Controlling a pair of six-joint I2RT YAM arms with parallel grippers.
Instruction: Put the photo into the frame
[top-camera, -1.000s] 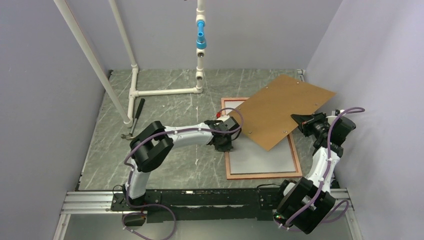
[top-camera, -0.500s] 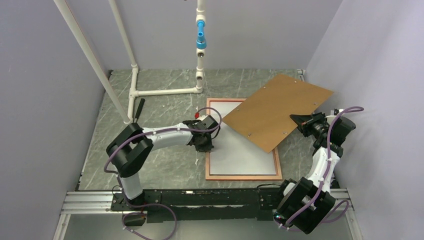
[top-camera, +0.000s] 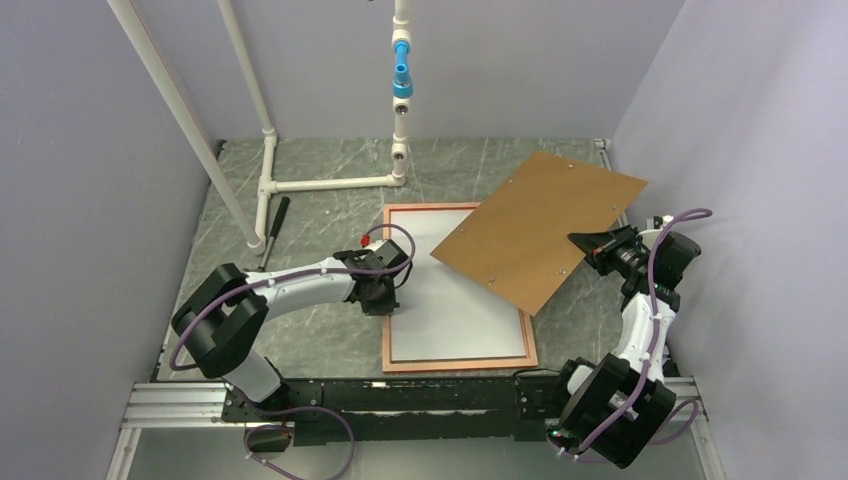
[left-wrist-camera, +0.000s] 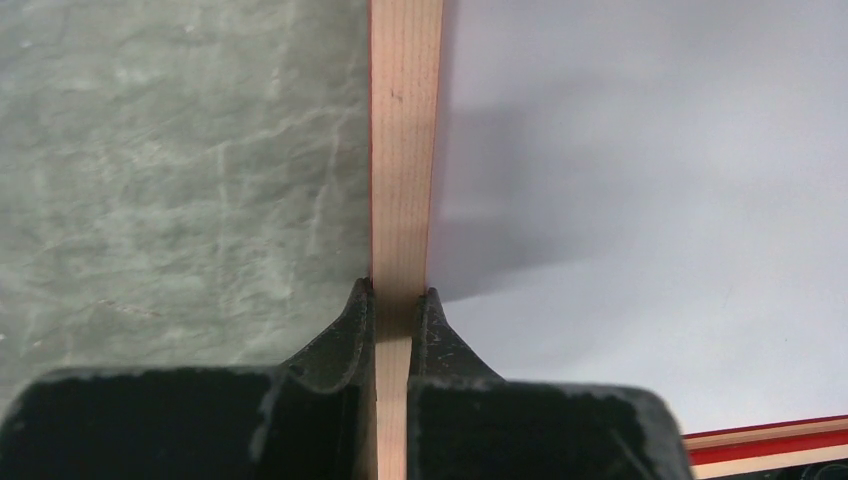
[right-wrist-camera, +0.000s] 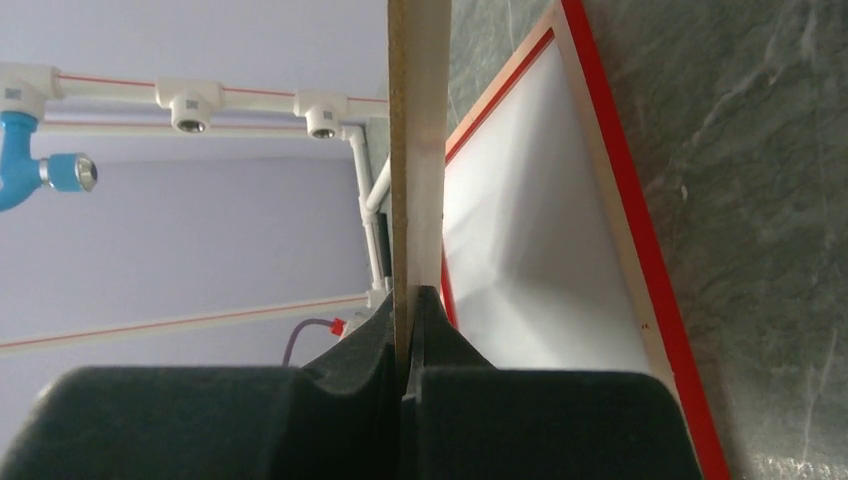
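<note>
The frame (top-camera: 460, 365) lies flat on the table, pale wood face up with red edges. The photo (top-camera: 450, 300) lies inside it, white face up. My left gripper (top-camera: 388, 297) is shut on the frame's left border; the left wrist view shows both jaws clamping the wood strip (left-wrist-camera: 405, 150), with the gripper (left-wrist-camera: 397, 300) beside the white sheet (left-wrist-camera: 650, 200). My right gripper (top-camera: 585, 243) is shut on the edge of the brown backing board (top-camera: 540, 225) and holds it tilted above the frame's far right corner. The right wrist view shows the gripper (right-wrist-camera: 408, 300) on the board's edge (right-wrist-camera: 415, 150), above the frame (right-wrist-camera: 640, 250).
A white pipe stand (top-camera: 330, 183) with a blue fitting (top-camera: 402, 80) stands at the back. A black tool (top-camera: 277, 225) lies at the left by the pipes. Grey walls close in on both sides. A metal rail (top-camera: 400, 395) runs along the near edge.
My left gripper has dragged the frame and photo leftward and a little nearer across the table. The right gripper and backing board have shifted slightly left.
</note>
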